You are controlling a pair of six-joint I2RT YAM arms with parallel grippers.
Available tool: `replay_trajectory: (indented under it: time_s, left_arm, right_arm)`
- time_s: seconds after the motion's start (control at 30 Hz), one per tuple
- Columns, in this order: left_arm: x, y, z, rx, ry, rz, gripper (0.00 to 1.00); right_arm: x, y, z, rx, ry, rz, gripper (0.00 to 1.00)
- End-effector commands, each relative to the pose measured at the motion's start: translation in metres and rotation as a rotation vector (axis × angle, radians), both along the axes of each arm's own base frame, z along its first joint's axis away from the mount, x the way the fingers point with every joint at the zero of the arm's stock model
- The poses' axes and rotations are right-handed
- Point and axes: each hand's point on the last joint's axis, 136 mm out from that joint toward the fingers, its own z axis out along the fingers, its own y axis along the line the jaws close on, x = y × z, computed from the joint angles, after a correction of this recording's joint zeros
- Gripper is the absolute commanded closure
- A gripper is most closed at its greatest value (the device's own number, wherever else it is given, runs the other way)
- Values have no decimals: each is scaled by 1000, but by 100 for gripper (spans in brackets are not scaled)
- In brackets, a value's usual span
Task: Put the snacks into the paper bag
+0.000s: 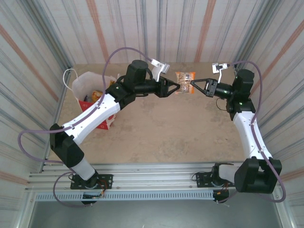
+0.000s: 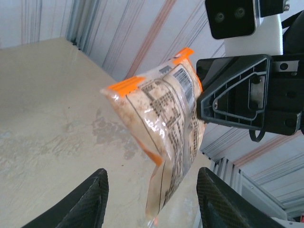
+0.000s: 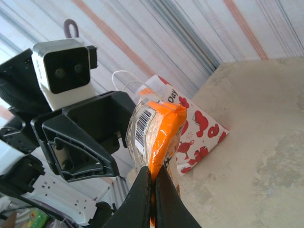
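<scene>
The right gripper (image 3: 153,175) pinches one edge of the orange packet (image 1: 185,78), in the air well apart from the paper bag (image 1: 81,84); the left gripper (image 1: 178,88) gapes wide at its free end. Released before the left closes, the glossy packet would likely drop short of the bag.

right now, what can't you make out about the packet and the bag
Paper bag contents, top view: left arm covers part of it; the bits inside are too small to name.
Orange packet print, left wrist view: too small and glossy to read.
Packet's lower end, right wrist view: hidden by the right hand.
</scene>
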Motion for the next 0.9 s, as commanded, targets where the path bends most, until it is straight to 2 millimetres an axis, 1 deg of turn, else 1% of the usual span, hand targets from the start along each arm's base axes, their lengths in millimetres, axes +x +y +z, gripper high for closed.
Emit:
replay_trajectory:
  time_s: [0.0,0.13,0.3,0.47,0.57,0.63,0.7,0.8,0.87]
  left_arm:
    - [-10,-5,23,-74,-24,-47,48]
    - [-10,-11,28,-98,-19,-74,50]
    - [-13,-15,30,-115,-4,-102,58]
    - [-14,-14,30,-115,-7,-107,74]
    - [-15,-12,31,-112,-18,-100,84]
    - [-15,-10,33,-110,-28,-97,89]
    - [-15,-8,35,-101,-43,-88,91]
    - [-13,0,38,-69,-78,-49,94]
    - [-11,8,42,-38,-119,-13,95]
  right_arm:
    - [-14,7,13,7,-59,45,100]
    - [-18,12,17,6,-83,61,100]
    - [-20,15,18,6,-93,70,100]
    - [-21,16,17,5,-95,76,100]
    - [-20,16,16,4,-94,72,100]
    - [-19,16,15,4,-91,66,100]
    - [-17,15,15,2,-90,56,100]
    - [-13,13,14,-7,-84,16,84]
    - [-9,9,11,-17,-70,-23,67]
